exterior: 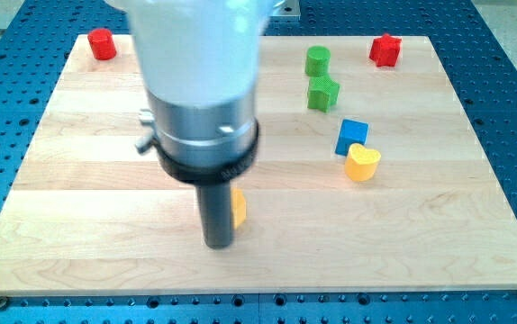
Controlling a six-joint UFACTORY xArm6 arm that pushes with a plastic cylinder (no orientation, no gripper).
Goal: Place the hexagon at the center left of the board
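Observation:
A yellow block (239,208), probably the hexagon, sits just below the board's middle, mostly hidden behind my rod. Only its right edge shows, so I cannot make out its shape for sure. My tip (217,243) rests on the wooden board (87,207), touching or very close to the yellow block's left side. The arm's large white and silver body covers the board's upper middle-left.
A red block (103,43) sits at the top left corner. A red star-like block (385,49) is at the top right. A green cylinder (318,61) and a green block (323,93) stand right of centre. A blue cube (352,136) touches a yellow heart (362,163).

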